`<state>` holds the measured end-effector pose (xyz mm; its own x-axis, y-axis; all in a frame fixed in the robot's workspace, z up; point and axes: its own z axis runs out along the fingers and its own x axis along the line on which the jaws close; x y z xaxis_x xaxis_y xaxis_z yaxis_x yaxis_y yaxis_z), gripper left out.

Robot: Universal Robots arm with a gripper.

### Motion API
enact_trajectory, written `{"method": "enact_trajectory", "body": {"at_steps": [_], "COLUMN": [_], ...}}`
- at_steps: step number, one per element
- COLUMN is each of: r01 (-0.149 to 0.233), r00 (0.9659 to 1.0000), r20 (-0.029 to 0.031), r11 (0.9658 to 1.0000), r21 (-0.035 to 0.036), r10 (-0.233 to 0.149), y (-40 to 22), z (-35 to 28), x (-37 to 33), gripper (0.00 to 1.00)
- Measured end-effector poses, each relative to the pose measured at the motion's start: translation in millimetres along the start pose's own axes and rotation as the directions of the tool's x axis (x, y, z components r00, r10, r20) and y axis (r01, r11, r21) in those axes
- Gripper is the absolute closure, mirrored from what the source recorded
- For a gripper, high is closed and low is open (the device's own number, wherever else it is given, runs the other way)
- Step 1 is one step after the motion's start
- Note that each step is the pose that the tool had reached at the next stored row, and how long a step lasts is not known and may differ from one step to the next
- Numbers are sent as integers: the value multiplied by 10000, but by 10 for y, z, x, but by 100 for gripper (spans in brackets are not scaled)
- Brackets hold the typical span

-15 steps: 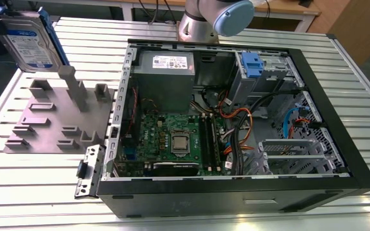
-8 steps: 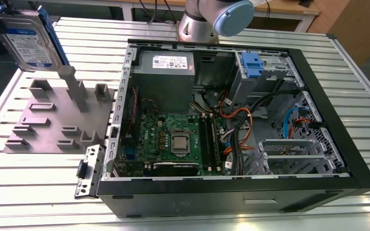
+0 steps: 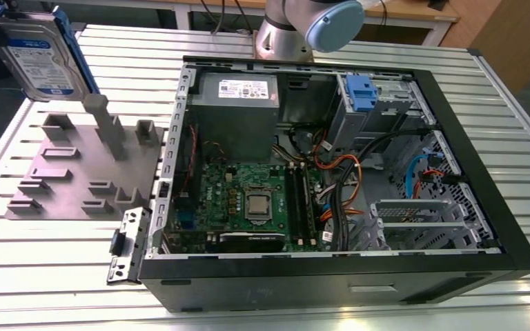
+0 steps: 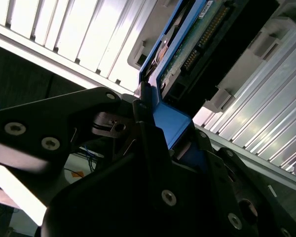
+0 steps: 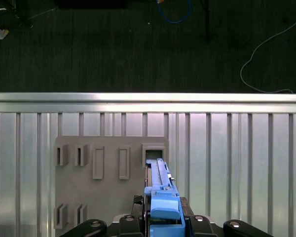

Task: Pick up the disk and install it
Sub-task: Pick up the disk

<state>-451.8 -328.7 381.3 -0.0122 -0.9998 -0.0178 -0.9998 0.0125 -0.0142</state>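
Observation:
The disk [image 3: 39,62], a silver drive with a white-and-blue label in a blue carrier frame, hangs upright in the air at the exterior view's far left, above the back of the grey slotted holder [image 3: 81,172]. My gripper [image 3: 7,15] is shut on its upper edge. In the second wrist view, the black fingers [image 4: 138,116] clamp the blue carrier [image 4: 170,123], with the drive's green circuit board [image 4: 187,47] beyond. In the first wrist view, the disk [image 5: 160,195] is edge-on above the holder's empty slot [image 5: 153,152].
The open black computer case [image 3: 486,200] lies on the slatted metal table [image 3: 53,255], with a motherboard, cables and a grey drive bay holding a blue clip [image 3: 360,93] at the back. The arm's base [image 3: 288,31] stands behind the case. A loose bracket [image 3: 125,245] leans beside the case.

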Motion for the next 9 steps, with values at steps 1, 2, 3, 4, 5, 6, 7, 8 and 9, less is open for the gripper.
{"method": "enact_trajectory", "body": {"at_steps": [1, 2, 3, 4, 5, 6, 7, 8, 9], "r01": [0, 0, 0, 0, 0, -1, -2, -2, 0], "r00": [10000, 10000, 10000, 10000, 10000, 10000, 10000, 10000, 10000], "r20": [0, 0, -1, -1, -3, -4, -3, -3, -2], "r11": [10000, 10000, 10000, 10000, 10000, 10000, 10000, 10000, 10000], "r21": [1, 2, 3, 2, -2, -8, -13, -15, -14], "r10": [0, 0, 0, 0, 0, 1, 2, 2, 0], "y": [0, 0, 0, 0, -1, -3, -4, -5, -5], "z": [-2, -3, -4, -4, -6, -6, -6, -6, -5], "x": [0, 0, 0, 0, 0, -1, -1, -1, 0], "gripper": [64, 64, 64, 64, 64, 64, 64, 64, 64]}}
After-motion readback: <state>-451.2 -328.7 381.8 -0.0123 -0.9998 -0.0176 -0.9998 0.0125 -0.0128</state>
